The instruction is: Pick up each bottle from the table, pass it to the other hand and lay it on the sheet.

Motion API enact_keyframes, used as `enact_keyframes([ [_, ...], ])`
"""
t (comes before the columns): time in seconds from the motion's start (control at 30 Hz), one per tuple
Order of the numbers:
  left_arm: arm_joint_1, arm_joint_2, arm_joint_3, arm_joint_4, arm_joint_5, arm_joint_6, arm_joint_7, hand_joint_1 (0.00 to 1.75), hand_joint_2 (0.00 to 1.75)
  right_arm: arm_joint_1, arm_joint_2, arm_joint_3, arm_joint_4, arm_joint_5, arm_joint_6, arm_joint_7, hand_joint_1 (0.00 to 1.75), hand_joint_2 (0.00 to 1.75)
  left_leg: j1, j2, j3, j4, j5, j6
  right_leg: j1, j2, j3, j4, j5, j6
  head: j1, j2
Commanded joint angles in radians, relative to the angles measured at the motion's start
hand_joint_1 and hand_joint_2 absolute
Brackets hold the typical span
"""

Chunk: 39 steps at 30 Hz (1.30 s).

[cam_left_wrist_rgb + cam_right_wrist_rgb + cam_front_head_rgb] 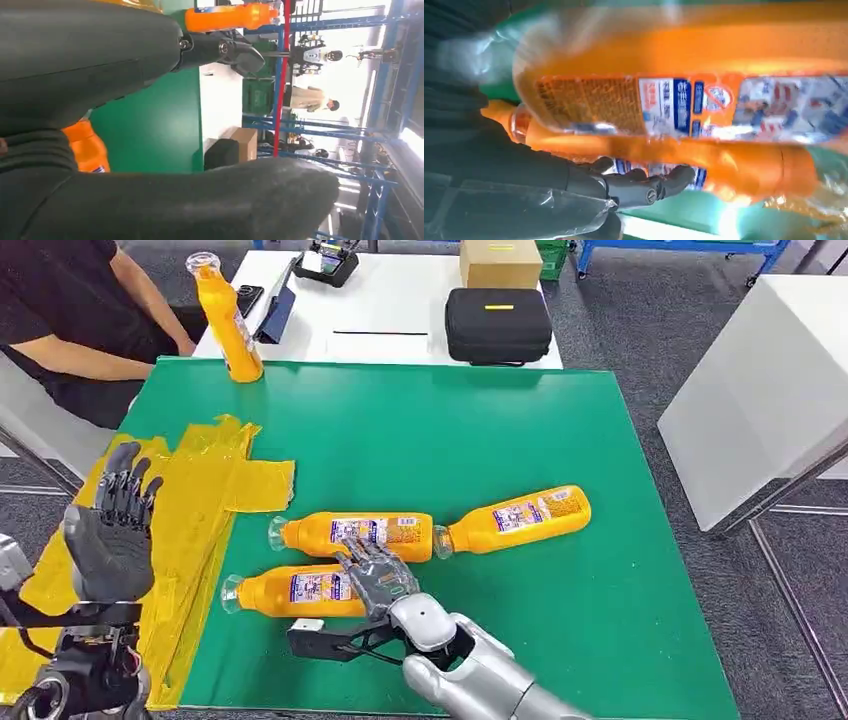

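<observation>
Resting on the green mat (420, 430), three orange bottles lie near its front edge in the head view; the right hand (375, 575) lies over the nearest bottle (295, 592), grasp undeterminable. The left hand (112, 530) is raised over the yellow sheet (205, 490), fingers released. In the right wrist view, dark fingers (644, 186) show in front of the bottle behind the nearest one.

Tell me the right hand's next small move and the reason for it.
Probably close the right hand around the nearest lying orange bottle: the hand already lies over that bottle, no lift has begun, and the left hand waits open above the yellow sheet.
</observation>
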Motion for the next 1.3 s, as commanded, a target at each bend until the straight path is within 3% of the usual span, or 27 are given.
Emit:
enact_keyframes([
  [0.03, -0.076, -0.015, -0.056, 0.100, 0.014, -0.005, 0.003, 0.00, 0.00, -0.068, 0.037, 0.027, 0.289, 0.007, -0.036, -0.012, 0.00, 1.75, 0.000, -0.003, 0.005, -0.001, -0.001, 0.002, 0.001, -0.002, 0.006, -0.001, -0.001, -0.006, 0.000, 0.000],
  [0.47, -0.090, 0.006, -0.070, 0.128, 0.066, -0.006, -0.024, 0.00, 0.00, -0.042, 0.059, 0.096, 0.394, 0.032, 0.020, -0.053, 0.02, 1.75, 0.000, -0.003, 0.007, -0.002, 0.000, 0.001, 0.001, -0.003, 0.006, -0.002, -0.001, -0.006, 0.000, 0.000],
  [0.5, -0.096, 0.004, -0.071, 0.131, 0.069, -0.004, -0.022, 0.00, 0.00, -0.035, 0.059, 0.102, 0.397, 0.034, 0.022, -0.053, 1.29, 1.75, 0.001, -0.002, 0.008, -0.002, 0.000, 0.001, 0.001, -0.003, 0.006, -0.002, -0.001, -0.006, 0.000, 0.000],
  [0.53, -0.100, 0.006, -0.074, 0.132, 0.073, 0.000, -0.021, 0.00, 0.00, -0.026, 0.058, 0.111, 0.395, 0.035, 0.030, -0.059, 1.75, 1.75, 0.000, -0.002, 0.010, -0.002, 0.000, 0.000, 0.001, -0.003, 0.005, -0.002, -0.001, -0.005, 0.000, 0.000],
  [0.7, -0.091, 0.015, -0.081, 0.143, 0.080, 0.005, -0.022, 0.00, 0.00, -0.008, 0.032, 0.109, 0.369, 0.010, 0.027, -0.067, 1.75, 1.75, 0.001, -0.001, 0.017, -0.004, -0.002, -0.003, 0.002, -0.001, 0.003, -0.004, -0.002, -0.010, -0.001, 0.000],
  [1.17, -0.119, 0.005, -0.082, 0.154, 0.085, 0.013, -0.017, 0.00, 0.00, -0.010, -0.009, 0.073, 0.310, -0.034, 0.025, -0.039, 1.75, 1.75, 0.002, -0.001, 0.019, -0.003, -0.003, -0.002, 0.003, -0.001, 0.006, -0.003, -0.002, -0.008, 0.000, 0.000],
  [1.2, -0.108, 0.000, -0.072, 0.148, 0.078, 0.027, -0.018, 0.00, 0.00, 0.010, -0.012, -0.016, 0.281, -0.115, -0.012, -0.018, 1.75, 1.75, 0.001, 0.000, 0.019, -0.002, -0.003, -0.003, 0.002, 0.000, 0.006, -0.003, -0.002, -0.007, 0.000, 0.000],
  [1.3, -0.087, -0.012, -0.039, 0.140, 0.056, 0.054, -0.018, 0.00, 0.00, 0.058, -0.072, -0.118, 0.123, -0.242, -0.014, -0.003, 1.75, 1.75, 0.001, -0.003, 0.019, -0.003, -0.003, -0.002, 0.002, -0.003, 0.007, -0.004, -0.002, -0.009, 0.000, 0.000],
])
